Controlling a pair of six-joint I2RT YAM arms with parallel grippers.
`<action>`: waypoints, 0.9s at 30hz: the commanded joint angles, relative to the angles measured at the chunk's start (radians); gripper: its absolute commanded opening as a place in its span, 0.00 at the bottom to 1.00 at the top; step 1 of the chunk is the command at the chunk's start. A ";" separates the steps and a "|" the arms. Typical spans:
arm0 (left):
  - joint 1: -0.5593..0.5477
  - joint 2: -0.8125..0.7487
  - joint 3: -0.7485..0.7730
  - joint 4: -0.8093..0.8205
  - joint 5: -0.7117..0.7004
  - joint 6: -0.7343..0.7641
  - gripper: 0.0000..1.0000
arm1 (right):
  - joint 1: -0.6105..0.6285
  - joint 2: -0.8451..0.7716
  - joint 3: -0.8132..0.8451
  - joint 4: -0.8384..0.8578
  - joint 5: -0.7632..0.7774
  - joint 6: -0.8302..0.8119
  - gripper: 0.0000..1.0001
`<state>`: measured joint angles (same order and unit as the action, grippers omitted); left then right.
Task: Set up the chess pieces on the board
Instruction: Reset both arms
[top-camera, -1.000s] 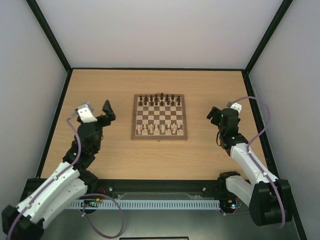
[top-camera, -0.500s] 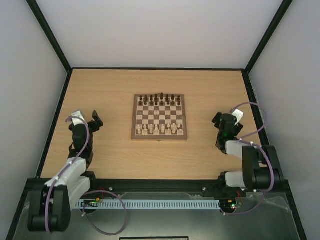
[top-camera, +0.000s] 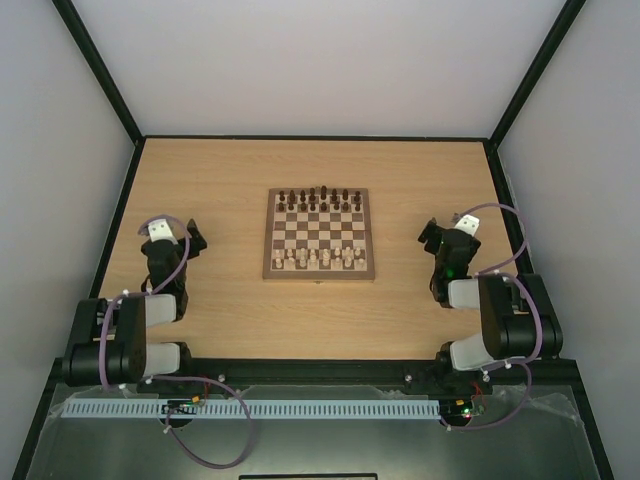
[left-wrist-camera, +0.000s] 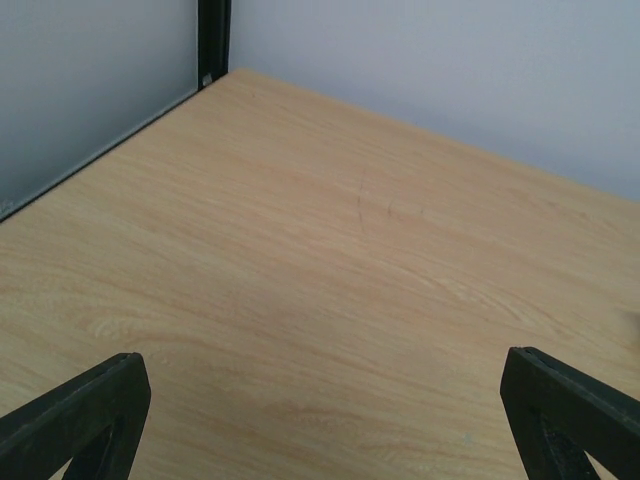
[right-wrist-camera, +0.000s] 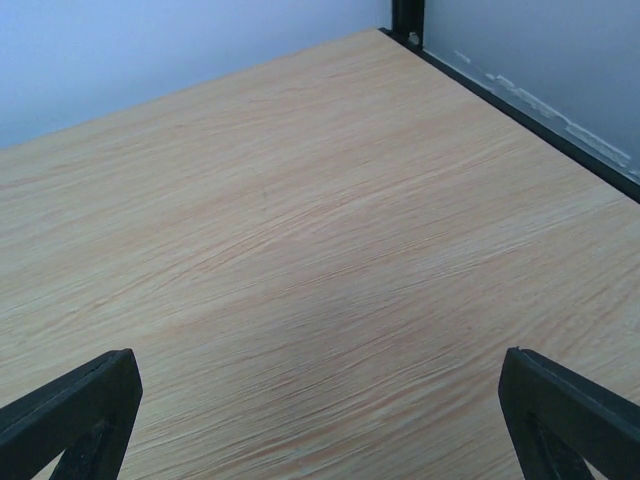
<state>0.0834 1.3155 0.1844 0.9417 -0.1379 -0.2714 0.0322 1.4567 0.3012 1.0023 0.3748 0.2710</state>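
The board (top-camera: 319, 234) lies in the middle of the table in the top view. The pale chess pieces (top-camera: 318, 259) stand in rows on its near side. Dark brown pieces (top-camera: 320, 197) stand in rows on its far side. My left gripper (top-camera: 193, 240) is open and empty, low over bare table well left of the board. My right gripper (top-camera: 428, 238) is open and empty, low over bare table well right of the board. In both wrist views the fingers (left-wrist-camera: 75, 415) (right-wrist-camera: 570, 415) stand wide apart with only wood between them. The left wrist view shows only a sliver of the board, at its right edge; the right wrist view shows no board or piece.
The wooden table (top-camera: 230, 170) is framed by black rails and grey walls. A corner post (left-wrist-camera: 213, 40) stands at the far left in the left wrist view; another corner post (right-wrist-camera: 408, 18) and side rail show in the right wrist view.
Both arms have folded back toward their bases. The left gripper dropped from a raised pose to the table's left side; the right gripper drew back slightly. The pieces have not moved.
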 joint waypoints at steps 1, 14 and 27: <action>0.020 0.013 0.027 0.123 0.003 0.024 0.99 | 0.009 0.020 -0.026 0.119 -0.038 -0.047 0.99; 0.031 0.071 -0.022 0.299 0.067 0.069 0.99 | 0.026 0.055 -0.088 0.262 -0.032 -0.070 0.99; -0.065 0.203 0.065 0.266 0.054 0.187 0.99 | 0.026 0.055 -0.087 0.257 -0.031 -0.069 0.99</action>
<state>0.0341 1.5204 0.2237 1.1950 -0.0750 -0.1295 0.0536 1.5112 0.2180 1.2026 0.3248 0.2119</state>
